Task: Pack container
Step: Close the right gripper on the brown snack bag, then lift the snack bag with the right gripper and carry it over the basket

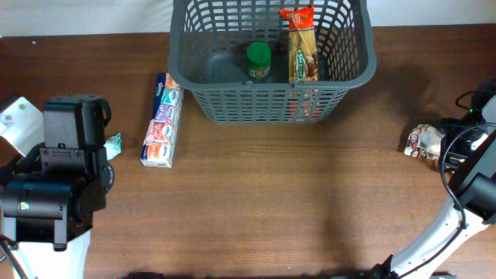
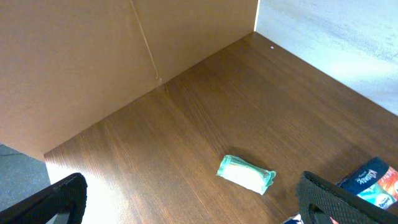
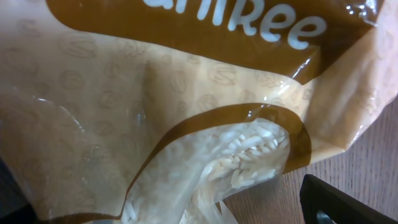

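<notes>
The container (image 1: 225,108), a dark grey lattice basket, stands at the back centre of the table. Inside it are a jar with a green lid (image 1: 258,60) and an upright pasta packet (image 1: 303,46). My left gripper (image 2: 193,208) is open and empty above the table, with a small green packet (image 2: 246,173) just beyond its fingers; the packet also shows in the overhead view (image 1: 114,145). My right gripper (image 3: 186,211) is open, with a bag of rice (image 3: 155,106) filling the space between its jaws; only its right finger shows. From overhead the rice bag (image 1: 424,142) lies at the right edge.
A long colourful tissue pack (image 1: 162,121) lies on the table left of the basket and shows at the lower right of the left wrist view (image 2: 373,183). The left arm's body (image 1: 66,178) covers the table's left side. A cardboard wall (image 2: 81,56) stands behind the left corner.
</notes>
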Robot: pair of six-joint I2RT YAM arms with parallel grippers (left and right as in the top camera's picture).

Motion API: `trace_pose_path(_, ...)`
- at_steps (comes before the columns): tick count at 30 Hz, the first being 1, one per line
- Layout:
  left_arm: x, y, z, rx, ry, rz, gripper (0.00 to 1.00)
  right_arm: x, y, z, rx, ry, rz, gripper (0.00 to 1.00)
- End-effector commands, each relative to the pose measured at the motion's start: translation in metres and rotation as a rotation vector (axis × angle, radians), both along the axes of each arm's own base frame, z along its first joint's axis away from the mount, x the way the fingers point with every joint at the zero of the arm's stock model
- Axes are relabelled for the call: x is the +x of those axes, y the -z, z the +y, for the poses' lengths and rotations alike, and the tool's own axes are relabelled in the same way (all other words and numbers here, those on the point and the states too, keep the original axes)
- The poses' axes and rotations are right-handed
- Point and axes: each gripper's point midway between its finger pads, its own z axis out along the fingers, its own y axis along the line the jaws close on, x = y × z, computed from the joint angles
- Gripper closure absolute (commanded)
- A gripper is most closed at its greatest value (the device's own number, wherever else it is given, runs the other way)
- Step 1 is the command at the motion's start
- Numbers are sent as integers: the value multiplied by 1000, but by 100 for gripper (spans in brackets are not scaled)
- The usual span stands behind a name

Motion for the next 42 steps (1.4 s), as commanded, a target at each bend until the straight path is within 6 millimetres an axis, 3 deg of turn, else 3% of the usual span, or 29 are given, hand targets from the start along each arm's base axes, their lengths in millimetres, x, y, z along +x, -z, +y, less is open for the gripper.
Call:
trace_pose_path(1,-2,-5,4,10,-26,-19,1,-3,10,1,-2,-14,32,1)
trace_pose_path(12,-2,-5,4,10,-26,-19,1,-9,20,5,6,-14,43,3)
trace_pose_path(15,-2,-5,4,10,-26,-19,1,-10,21,6,8,-14,46,36)
trace_pose_path(16,-2,-5,4,10,-26,-19,1,-10,21,6,8,-14,45,53)
trace_pose_path(19,-2,-5,4,10,-26,-19,1,-9,21,7,14,-14,42,91)
trace_pose_path(20,-2,-5,4,10,-26,-19,1,-10,21,8,19,-13,44,96)
trace_pose_path(25,-2,-5,4,10,-26,-19,1,-9,18,16,67,-11,30,96)
trace_pose_path(29,-2,-5,4,10,-26,-19,1,0,-2,15,70,-31,-7,96)
trace_pose_path(32,-2,-5,4,10,-26,-19,1,21,-38,1,12,-122,-97,96)
trace_pose_path(34,-2,-5,4,10,-26,-19,1,37,-75,-10,-50,-183,-176,96)
trace_pose_path(38,-2,-5,4,10,-26,-19,1,69,-177,-29,-219,-301,-374,96)
trace_pose_path(39,-2,-5,4,10,-26,-19,1,79,-211,-30,-268,-348,-456,96)
trace_pose_path(42,-2,-5,4,10,-26,-19,1,104,-308,-14,-363,-480,-729,96)
